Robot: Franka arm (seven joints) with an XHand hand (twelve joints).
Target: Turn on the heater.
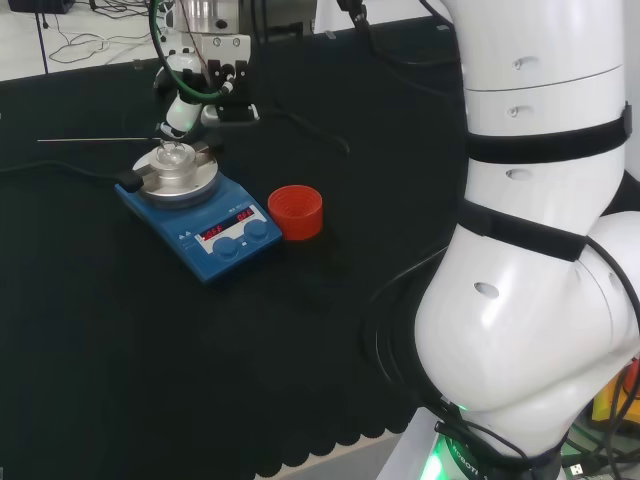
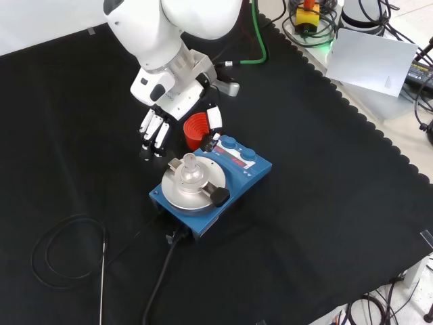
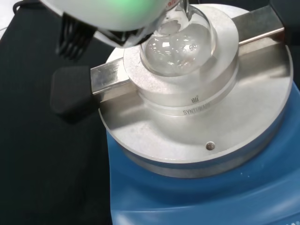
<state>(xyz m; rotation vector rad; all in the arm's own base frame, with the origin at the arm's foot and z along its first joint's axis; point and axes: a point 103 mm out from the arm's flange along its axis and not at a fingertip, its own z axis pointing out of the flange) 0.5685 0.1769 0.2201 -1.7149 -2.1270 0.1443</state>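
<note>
blue heater [image 2: 233, 177] with round metal plate [image 3: 243, 117] mid tabletop [image 2: 338, 223], clear round flask [image 3: 180, 44] seated in plate. hand [image 2: 154, 132] hovers just beside heater, fingers straight, holding nothing. flask faint in head view. red ribbed ring [image 1: 296, 212] beside heater; front view half hides it behind hand.

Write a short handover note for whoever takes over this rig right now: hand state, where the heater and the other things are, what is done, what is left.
Hand: open, fingers straight and pointing down, holding nothing, hanging just beyond the heater's plate in the front view.
Heater: blue, mid-cloth, a glass flask seated in its metal block.
Knobs: two blue ones on the panel, untouched by the hand.
Red cup: beside the knob end of the heater.
Done: hand brought near the heater, heater on.
Left: draw the hand back.
</note>
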